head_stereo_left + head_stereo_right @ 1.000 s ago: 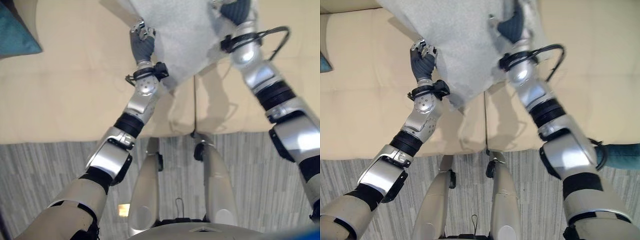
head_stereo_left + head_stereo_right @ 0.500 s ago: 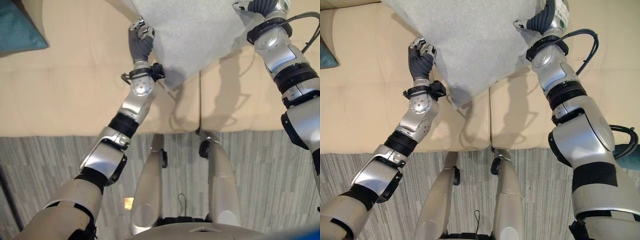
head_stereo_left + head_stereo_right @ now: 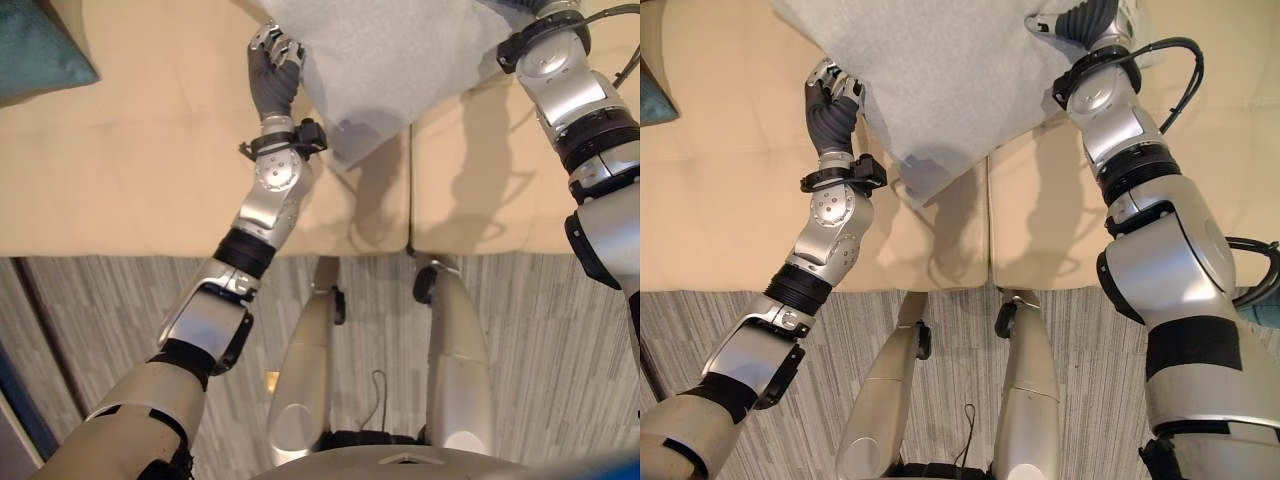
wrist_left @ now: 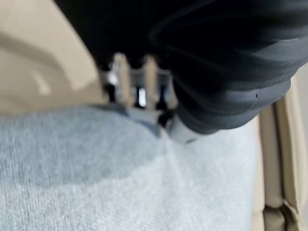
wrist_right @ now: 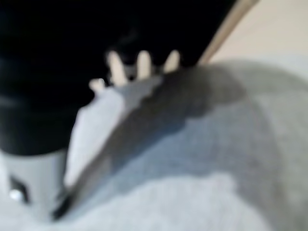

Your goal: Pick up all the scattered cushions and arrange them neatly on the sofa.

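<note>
A large light grey cushion (image 3: 940, 80) hangs over the beige sofa (image 3: 120, 170), held by my left hand. My left hand (image 3: 272, 72) grips its left edge with curled fingers, and in the left wrist view those fingers (image 4: 132, 86) dig into the grey cloth (image 4: 120, 178). My right hand (image 3: 1087, 20) is spread open at the cushion's right side at the top of the eye views. Its fingers (image 5: 139, 65) lie over a fold of the cloth (image 5: 192, 154) in the right wrist view. The cushion's lowest corner (image 3: 350, 150) points down above the seam between the two seat pads.
A teal cushion (image 3: 35, 55) lies on the sofa at the far left. Another teal piece (image 3: 1262, 305) shows at the right edge by the sofa front. Grey striped carpet (image 3: 100, 320) runs along the near side of the sofa.
My left hand has barely moved, and my right hand has come down and to the right. The camera has also shifted.
</note>
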`<state>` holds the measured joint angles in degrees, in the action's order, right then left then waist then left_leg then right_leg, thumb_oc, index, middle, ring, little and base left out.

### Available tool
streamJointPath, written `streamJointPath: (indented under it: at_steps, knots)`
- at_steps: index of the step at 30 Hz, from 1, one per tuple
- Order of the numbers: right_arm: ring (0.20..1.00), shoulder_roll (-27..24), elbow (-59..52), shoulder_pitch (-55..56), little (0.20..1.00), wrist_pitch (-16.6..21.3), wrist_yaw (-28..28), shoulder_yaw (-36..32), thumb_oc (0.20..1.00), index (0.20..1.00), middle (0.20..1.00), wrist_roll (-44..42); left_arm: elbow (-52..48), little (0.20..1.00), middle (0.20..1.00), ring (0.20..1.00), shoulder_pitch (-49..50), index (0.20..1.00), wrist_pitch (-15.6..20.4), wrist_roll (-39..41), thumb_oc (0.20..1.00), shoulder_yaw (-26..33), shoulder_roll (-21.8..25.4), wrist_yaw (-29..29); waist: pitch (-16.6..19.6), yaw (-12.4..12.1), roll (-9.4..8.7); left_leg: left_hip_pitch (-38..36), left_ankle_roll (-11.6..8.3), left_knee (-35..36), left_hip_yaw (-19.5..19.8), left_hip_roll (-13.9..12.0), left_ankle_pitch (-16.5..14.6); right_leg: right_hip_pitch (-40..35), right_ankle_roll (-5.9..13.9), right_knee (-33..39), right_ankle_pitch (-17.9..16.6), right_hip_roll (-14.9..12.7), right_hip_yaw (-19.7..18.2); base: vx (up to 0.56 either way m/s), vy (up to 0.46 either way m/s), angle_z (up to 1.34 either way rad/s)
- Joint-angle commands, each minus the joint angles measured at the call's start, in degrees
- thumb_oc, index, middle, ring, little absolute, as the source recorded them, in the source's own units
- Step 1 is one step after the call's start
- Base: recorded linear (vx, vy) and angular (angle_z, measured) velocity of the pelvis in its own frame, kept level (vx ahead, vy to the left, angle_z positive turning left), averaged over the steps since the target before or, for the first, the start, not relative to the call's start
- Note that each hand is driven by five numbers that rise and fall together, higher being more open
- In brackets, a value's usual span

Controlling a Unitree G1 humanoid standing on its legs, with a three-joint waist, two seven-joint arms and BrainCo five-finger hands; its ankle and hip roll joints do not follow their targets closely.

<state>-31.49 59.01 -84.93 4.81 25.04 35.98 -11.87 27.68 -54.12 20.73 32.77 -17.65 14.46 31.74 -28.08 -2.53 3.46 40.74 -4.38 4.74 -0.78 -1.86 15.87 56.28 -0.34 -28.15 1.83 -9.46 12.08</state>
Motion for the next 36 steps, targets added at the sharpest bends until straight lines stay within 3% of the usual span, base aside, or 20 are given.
streamJointPath:
  at_steps: [1,3,6,13,27,36]
  knots:
    - [0.2,7.2,-4.1,-0.2,0.2,5.7,-2.9,3.5,0.2,0.2,0.2,-5.5,-3.9,0.2,0.2,0.2,-6.3,0.2,5.0,-0.8,0.2,-3.7,-2.3,-1.9,-1.1,0.2,0.25,-7.1,-4.48,0.3,3.6,-0.2,-5.8,-6.2,9.1,10.3,-3.6,-0.9,-0.7,0.0,0.0,0.0]
    - [0.2,10.4,-10.3,2.7,0.2,7.2,-2.2,1.1,0.2,0.2,0.2,-7.0,-0.5,0.2,0.2,0.2,-7.0,0.2,5.3,2.2,0.2,-3.0,-6.1,-1.1,-1.7,1.0,-0.65,-8.0,-4.46,0.3,3.6,-0.4,-6.1,-7.0,9.06,10.3,-3.6,-0.9,-0.4,0.0,0.0,0.0]
    - [0.2,11.7,-15.9,6.5,0.2,8.6,-1.6,-2.1,0.2,0.2,0.2,-7.5,0.8,0.2,0.2,0.2,-6.9,0.2,5.2,3.3,0.2,-2.6,-7.5,-0.7,-1.7,1.9,-1.36,-9.0,-4.29,0.3,3.4,-0.7,-6.6,-7.6,9.2,9.9,-3.4,-1.0,-0.2,-0.02,-0.011,0.05]
    - [0.2,11.0,-27.7,13.4,0.2,10.0,-0.6,-6.4,0.2,0.2,0.2,-4.1,-3.7,0.2,0.2,0.2,-6.1,0.2,5.3,1.6,0.2,-2.3,-6.5,-0.2,-1.7,3.5,-2.85,-13.0,-3.92,-0.1,2.5,-0.8,-7.9,-11.8,9.67,11.5,-4.1,-1.0,-0.1,-0.01,0.024,0.04]
    - [0.2,12.5,-37.0,17.4,0.2,11.7,1.1,-8.9,0.2,0.2,0.2,-0.6,-9.8,0.2,0.2,0.2,-9.3,0.2,4.9,-4.5,0.2,-3.8,-2.1,0.0,-0.8,5.0,-2.34,-15.9,-2.65,-1.7,1.1,0.1,-10.0,-14.5,10.09,11.6,-4.5,-1.2,-1.4,0.0,0.032,-0.04]
    - [0.2,13.2,-39.2,12.7,0.2,11.7,6.3,-9.9,0.2,0.2,0.2,7.1,-9.5,0.2,0.2,0.2,-16.5,0.2,5.5,-8.9,0.2,-4.6,-0.6,2.7,0.3,5.4,-2.1,-15.4,-1.74,-3.8,1.0,0.7,-11.3,-14.9,10.6,12.0,-5.0,-1.8,-1.9,0.0,0.009,0.0]
